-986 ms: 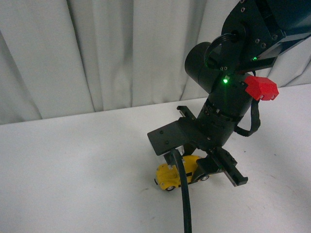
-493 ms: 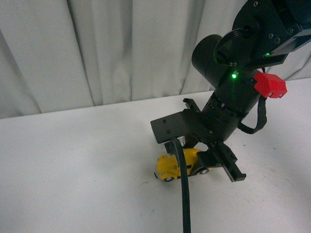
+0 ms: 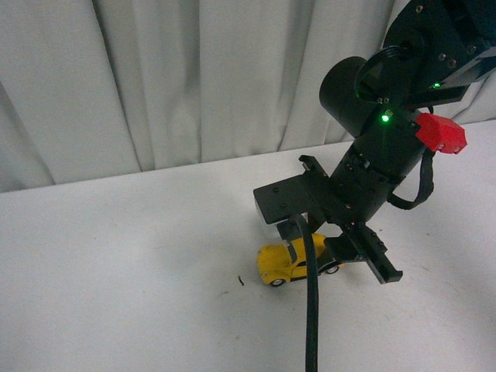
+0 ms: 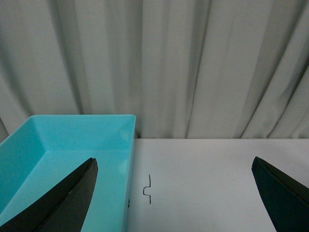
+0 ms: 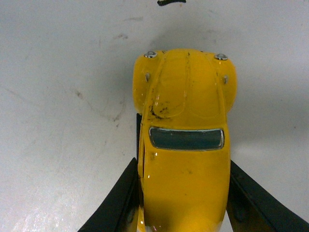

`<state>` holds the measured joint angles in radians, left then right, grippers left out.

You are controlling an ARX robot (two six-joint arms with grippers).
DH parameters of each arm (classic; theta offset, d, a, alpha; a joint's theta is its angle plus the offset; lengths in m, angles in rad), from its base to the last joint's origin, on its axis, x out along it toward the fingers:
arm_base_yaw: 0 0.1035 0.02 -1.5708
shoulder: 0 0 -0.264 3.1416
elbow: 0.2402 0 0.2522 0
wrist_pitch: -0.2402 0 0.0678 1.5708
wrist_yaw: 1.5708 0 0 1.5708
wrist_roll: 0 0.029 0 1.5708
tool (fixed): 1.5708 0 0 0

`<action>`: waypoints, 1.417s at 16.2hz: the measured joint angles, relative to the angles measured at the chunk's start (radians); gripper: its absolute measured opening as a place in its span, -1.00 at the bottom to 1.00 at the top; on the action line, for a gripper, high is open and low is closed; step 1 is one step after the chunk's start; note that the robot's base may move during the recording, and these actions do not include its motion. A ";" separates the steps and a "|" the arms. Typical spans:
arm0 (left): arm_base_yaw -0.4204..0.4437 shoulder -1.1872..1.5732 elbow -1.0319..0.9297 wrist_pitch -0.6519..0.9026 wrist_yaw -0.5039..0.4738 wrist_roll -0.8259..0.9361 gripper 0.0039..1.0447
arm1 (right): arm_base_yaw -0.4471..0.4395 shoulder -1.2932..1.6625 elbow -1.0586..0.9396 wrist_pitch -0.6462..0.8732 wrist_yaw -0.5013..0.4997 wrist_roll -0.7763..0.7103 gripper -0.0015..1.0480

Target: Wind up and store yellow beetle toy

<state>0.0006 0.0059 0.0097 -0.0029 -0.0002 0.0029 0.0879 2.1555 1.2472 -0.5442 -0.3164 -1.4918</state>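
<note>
My right gripper (image 3: 325, 260) is down at the table (image 3: 116, 263), lower right of centre in the front view, and the yellow beetle toy (image 3: 288, 262) sits between its fingers. From the right wrist camera I see the toy (image 5: 186, 145) roof-up, nose pointing away from me. My right gripper (image 5: 183, 205) has one dark finger (image 5: 120, 200) tight against each flank, clamped narrow on the rear half of the car. The wheels look to be at the tabletop, though I cannot tell whether they bear weight. A black cable (image 3: 311, 310) hangs across the toy in the front view, hiding its middle. A small dark mark (image 3: 241, 280) lies on the table just left of the nose.

My left gripper (image 4: 169, 203) is spread wide, holding nothing. Between its fingers (image 4: 58, 203) I see a turquoise bin (image 4: 72, 145) on the white table (image 4: 217, 169), with a curtain (image 4: 193, 63) behind.
</note>
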 joint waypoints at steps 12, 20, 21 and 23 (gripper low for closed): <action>0.000 0.000 0.000 0.000 0.000 0.000 0.88 | -0.200 -0.057 -0.118 0.016 -0.045 -0.205 -0.19; 0.000 0.000 0.000 0.000 0.000 0.000 0.88 | -0.344 -0.083 -0.182 0.019 -0.066 -0.229 -0.20; 0.000 0.000 0.000 0.000 0.000 0.000 0.88 | -0.359 -0.085 -0.185 0.018 -0.067 -0.230 -0.20; 0.000 0.000 0.000 0.000 0.000 0.000 0.88 | -0.379 -0.089 -0.188 0.015 -0.065 -0.230 -0.20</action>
<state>0.0006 0.0059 0.0097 -0.0032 -0.0006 0.0029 -0.2913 2.0666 1.0592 -0.5293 -0.3817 -1.7222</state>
